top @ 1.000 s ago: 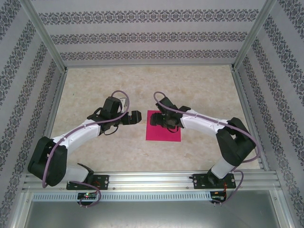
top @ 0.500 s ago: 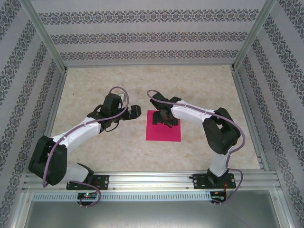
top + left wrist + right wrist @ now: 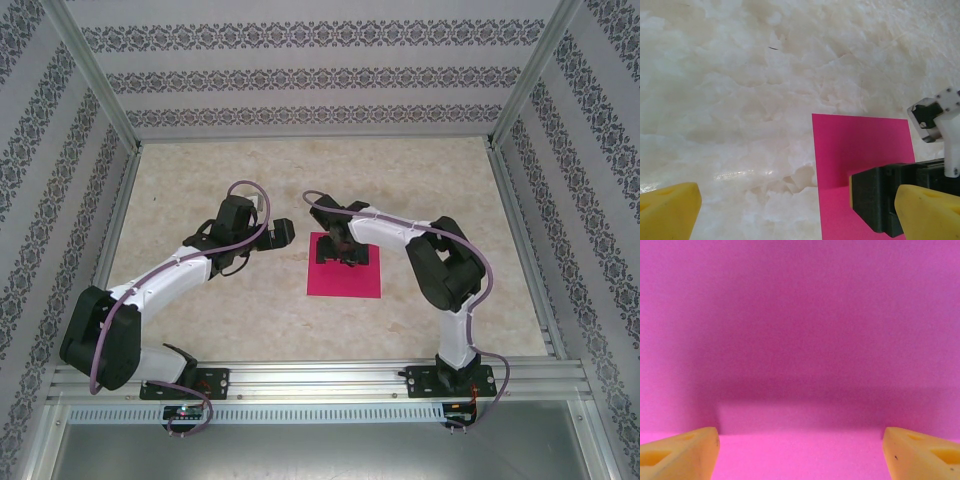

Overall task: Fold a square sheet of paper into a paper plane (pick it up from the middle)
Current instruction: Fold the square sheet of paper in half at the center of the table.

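The square sheet of paper [image 3: 347, 277] is bright magenta-pink and lies flat and uncreased on the marble-patterned table. My right gripper [image 3: 342, 252] points down over the sheet's far half. It is open, and its yellow fingertips [image 3: 680, 452] stand wide apart just above the pink paper [image 3: 800, 340], with nothing between them. My left gripper [image 3: 284, 234] hovers open just left of the sheet's far-left corner. In the left wrist view the sheet's left edge [image 3: 860, 145] runs between that gripper's [image 3: 797, 212] spread yellow fingers, and the right gripper's black body [image 3: 880, 200] sits over the paper.
The table [image 3: 200, 180] is bare beige marble, fenced by an aluminium frame and patterned walls. The right arm's elbow [image 3: 445, 265] is folded up right of the sheet. The left arm [image 3: 160, 285] stretches across the near-left table.
The right arm has folded its elbow inward and lowered its gripper to just above the sheet, with the jaws slightly wider. The left gripper has edged back.
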{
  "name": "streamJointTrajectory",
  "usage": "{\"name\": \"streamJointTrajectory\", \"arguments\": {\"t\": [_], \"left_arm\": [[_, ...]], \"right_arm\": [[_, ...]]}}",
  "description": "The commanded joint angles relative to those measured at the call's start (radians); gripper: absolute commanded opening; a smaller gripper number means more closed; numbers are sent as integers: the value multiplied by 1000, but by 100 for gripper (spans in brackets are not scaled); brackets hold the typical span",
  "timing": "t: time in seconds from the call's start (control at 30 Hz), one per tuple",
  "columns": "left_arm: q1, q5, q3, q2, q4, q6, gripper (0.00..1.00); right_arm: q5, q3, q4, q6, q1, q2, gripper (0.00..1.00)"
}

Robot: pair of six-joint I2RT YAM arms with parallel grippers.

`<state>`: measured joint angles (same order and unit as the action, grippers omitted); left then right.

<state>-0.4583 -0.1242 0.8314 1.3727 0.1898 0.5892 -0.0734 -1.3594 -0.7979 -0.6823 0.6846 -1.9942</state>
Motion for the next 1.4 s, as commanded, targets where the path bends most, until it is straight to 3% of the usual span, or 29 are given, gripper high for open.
{"name": "streamJointTrajectory", "arguments": {"t": [0.0, 0.3, 0.57, 0.77, 0.87, 1.03, 1.37], "left_arm": [[9, 6, 12, -7, 18, -3, 100], [10, 0, 33, -3, 22, -17, 100], [10, -12, 31, -4, 25, -24, 100], [9, -12, 31, -1, 28, -23, 100], [10, -12, 35, 7, 22, -20, 100], [9, -10, 43, 14, 27, -20, 100], [10, -12, 40, 10, 29, -19, 100]], "right_arm": [[32, 5, -5, -16, -10, -37, 85], [-18, -14, -45, -1, 5, -58, 84], [-77, -72, -71, 180, 23, 1, 82], [-98, -56, -90, 89, 8, 84, 86], [-43, -7, -13, 1, 9, 110, 88], [-6, -2, 13, -73, 4, 48, 89], [-36, 35, 13, -66, 10, -44, 90]]}}
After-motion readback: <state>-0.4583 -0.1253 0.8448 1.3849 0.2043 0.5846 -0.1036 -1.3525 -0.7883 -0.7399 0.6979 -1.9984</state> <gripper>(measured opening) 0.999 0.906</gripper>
